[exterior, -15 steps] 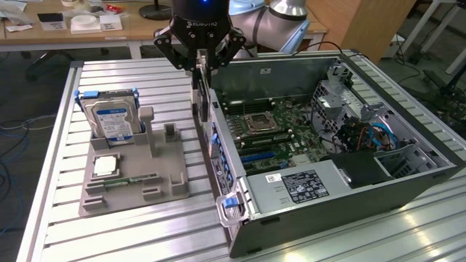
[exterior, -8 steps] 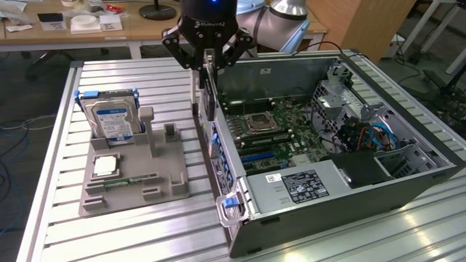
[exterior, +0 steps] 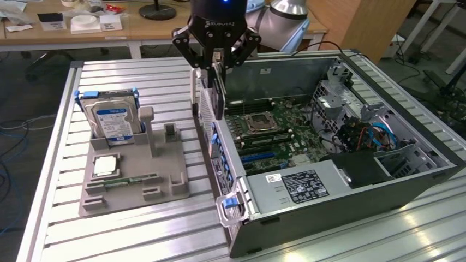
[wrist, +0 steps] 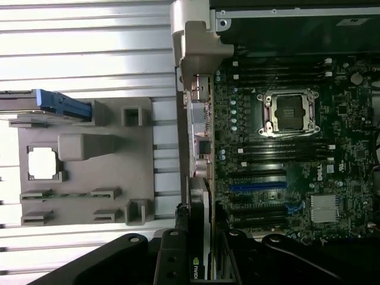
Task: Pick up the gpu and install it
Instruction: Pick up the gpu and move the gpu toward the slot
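In the upper centre of the exterior view, the black two-fingered gripper [exterior: 217,65] pinches the top edge of the gpu [exterior: 209,101], a thin dark rectangular card with a metal end bracket. The card hangs upright over the left wall of the open grey computer case [exterior: 328,218]. It looks light and stiff but fragile, so the bare board edge, clear of chips and the connector, seems the safest hold.
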